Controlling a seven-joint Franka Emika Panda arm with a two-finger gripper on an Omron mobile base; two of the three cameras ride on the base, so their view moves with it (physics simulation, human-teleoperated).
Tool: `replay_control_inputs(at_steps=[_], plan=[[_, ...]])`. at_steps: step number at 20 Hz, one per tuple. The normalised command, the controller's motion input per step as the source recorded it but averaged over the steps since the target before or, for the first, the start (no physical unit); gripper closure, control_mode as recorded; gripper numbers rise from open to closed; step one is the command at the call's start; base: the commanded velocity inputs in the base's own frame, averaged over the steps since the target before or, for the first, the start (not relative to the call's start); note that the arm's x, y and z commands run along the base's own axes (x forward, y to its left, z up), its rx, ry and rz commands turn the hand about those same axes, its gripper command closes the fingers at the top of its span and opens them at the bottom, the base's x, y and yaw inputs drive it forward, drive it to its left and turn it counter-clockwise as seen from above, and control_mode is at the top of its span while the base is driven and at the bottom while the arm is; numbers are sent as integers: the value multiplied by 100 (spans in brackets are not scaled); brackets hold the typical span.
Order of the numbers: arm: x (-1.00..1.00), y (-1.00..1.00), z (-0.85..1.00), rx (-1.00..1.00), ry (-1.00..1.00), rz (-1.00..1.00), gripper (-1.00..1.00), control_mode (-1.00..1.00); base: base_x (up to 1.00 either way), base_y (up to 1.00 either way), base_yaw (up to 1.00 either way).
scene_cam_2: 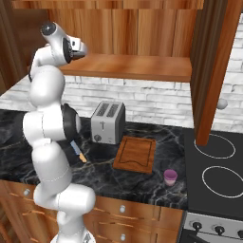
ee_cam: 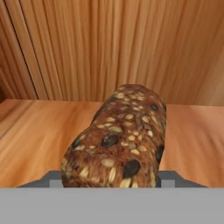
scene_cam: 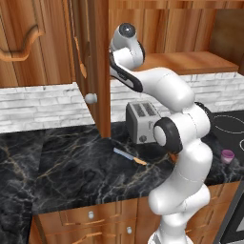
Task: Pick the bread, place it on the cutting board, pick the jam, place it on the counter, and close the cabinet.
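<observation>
Two base views and one hand view, each in turn.

Left base view, cabinet (scene_cam: 90, 57): its door is swung open, and the arm reaches up into it.
Left base view, shelf: a bare wooden shelf (scene_cam: 190, 62) shows past the arm; the hand is hidden inside.
Left base view, counter (scene_cam: 71, 167): the toaster (scene_cam: 141, 121) and a knife (scene_cam: 129, 156) are on it, and a purple cup sits far off to the right.

Right base view, cutting board (scene_cam_2: 136, 154): nothing lies on it; it is just beside the toaster.
Right base view, purple cup: it stands on the counter near the board's front corner.
Right base view, gripper (scene_cam_2: 81, 51): it points into the cabinet over the shelf; I cannot tell the jaws from here.

Hand view, bread (ee_cam: 120, 140): the seeded loaf lies on the cabinet shelf, right between the finger tips (ee_cam: 170, 178).
Hand view, jaws: they are closed in on the bread, one tip at each side.
</observation>
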Motion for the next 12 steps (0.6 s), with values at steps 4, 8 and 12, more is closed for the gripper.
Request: replay_control_inputs(at_steps=[4,8,12], plan=[[-42,-15,0,0,0,1,100,-100,0,0,0],[-43,-30,-1,0,0,4,100,-100,0,0,0],[-39,-42,-3,0,0,7,100,-100,0,0,0]])
